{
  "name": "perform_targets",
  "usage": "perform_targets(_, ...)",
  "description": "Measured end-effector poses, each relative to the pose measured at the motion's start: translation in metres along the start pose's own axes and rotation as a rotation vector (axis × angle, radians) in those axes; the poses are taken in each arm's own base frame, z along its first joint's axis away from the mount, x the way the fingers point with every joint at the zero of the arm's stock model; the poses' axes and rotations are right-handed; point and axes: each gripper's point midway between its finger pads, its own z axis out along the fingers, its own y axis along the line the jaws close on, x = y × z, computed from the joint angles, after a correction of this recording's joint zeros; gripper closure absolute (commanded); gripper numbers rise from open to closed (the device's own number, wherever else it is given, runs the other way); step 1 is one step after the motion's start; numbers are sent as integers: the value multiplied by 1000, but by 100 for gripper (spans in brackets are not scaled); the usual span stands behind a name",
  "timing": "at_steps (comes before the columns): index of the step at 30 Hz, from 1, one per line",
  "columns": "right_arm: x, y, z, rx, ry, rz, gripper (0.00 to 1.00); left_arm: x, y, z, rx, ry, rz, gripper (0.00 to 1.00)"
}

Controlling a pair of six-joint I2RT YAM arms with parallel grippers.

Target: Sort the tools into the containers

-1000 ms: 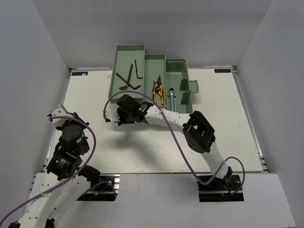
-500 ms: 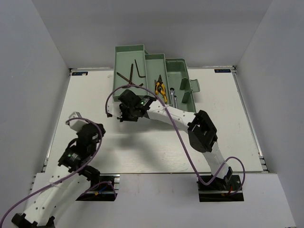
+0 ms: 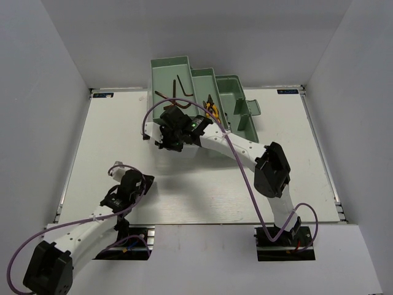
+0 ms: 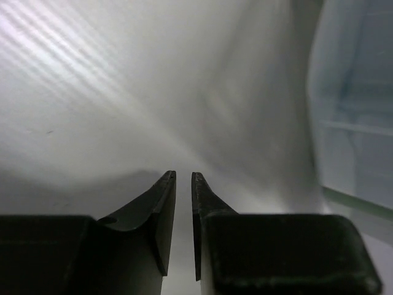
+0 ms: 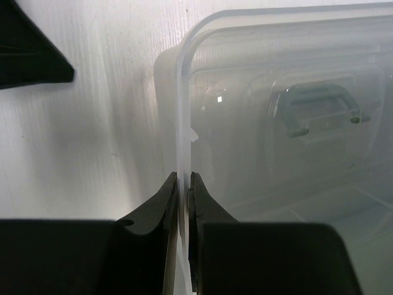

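Note:
The mint-green toolbox (image 3: pixel 184 77) stands open at the back of the table, its containers stepped from left to right. Three dark hex keys (image 3: pixel 176 90) lie in the left tray. Yellow-handled pliers (image 3: pixel 212 109) show in the middle tray, partly hidden by my right arm. My right gripper (image 5: pixel 183 175) is shut on the edge of the translucent lid (image 5: pixel 276 153), in front of the left tray (image 3: pixel 161 136). The lid's green handle (image 5: pixel 319 106) shows through the plastic. My left gripper (image 4: pixel 183 175) is slightly open and empty, low over the white table (image 3: pixel 146 180).
The table's raised rim (image 3: pixel 319 147) runs along both sides, with grey walls beyond it. A purple cable (image 3: pixel 245 178) loops along the right arm. A translucent surface (image 4: pixel 356 110) fills the right side of the left wrist view.
My left arm has pulled back from the table's left side toward the near edge. My right gripper has lifted a little, holding the lid's edge.

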Motion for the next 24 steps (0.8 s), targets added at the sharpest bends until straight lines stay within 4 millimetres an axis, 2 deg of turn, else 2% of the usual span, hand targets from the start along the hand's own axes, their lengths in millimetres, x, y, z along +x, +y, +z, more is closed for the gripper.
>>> perform_targets(4,0,1,0,-9,-6,20,100,-6,-19,9,63,-21,-74,70)
perform_targets(9,-1,2,0,-13,-10,33,100,3,-7,30,17,8,-125,70)
perform_targets(24,-9,2,-13,-23,-46,70,100,-5,-42,73,137,59,-276,70)
